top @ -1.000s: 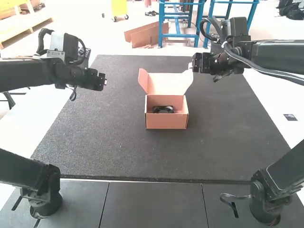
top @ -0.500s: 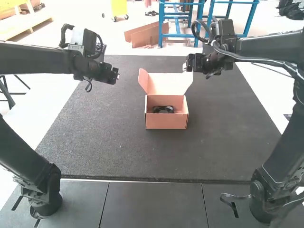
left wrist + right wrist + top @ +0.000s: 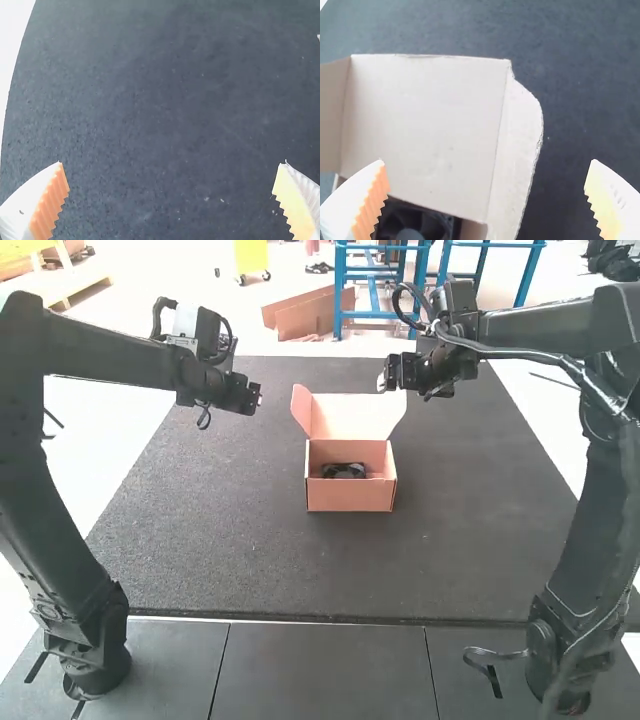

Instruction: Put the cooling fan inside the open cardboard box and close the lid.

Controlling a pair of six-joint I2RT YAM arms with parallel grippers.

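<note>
A small cardboard box point(image 3: 350, 480) stands in the middle of the black mat with its lid point(image 3: 352, 415) raised at the back. The black cooling fan point(image 3: 343, 471) lies inside it; its dark housing also shows under the lid as the fan point(image 3: 415, 225). My right gripper point(image 3: 383, 381) hovers open above and in front of the lid's far right corner, the lid point(image 3: 430, 135) lying beyond its white ribbed fingers point(image 3: 362, 207). My left gripper point(image 3: 255, 398) hangs open above bare mat, left of the box, its orange-padded fingers point(image 3: 45, 205) wide apart.
The black mat point(image 3: 200, 530) covers most of the table, with pale floor to its left and right. Folded cardboard point(image 3: 305, 312) and blue frames point(image 3: 385, 280) stand beyond the mat's far edge.
The left gripper has moved right toward the box's left flap. The right gripper has shifted left and slightly back, closer to the lid's top corner. The box and fan have not moved.
</note>
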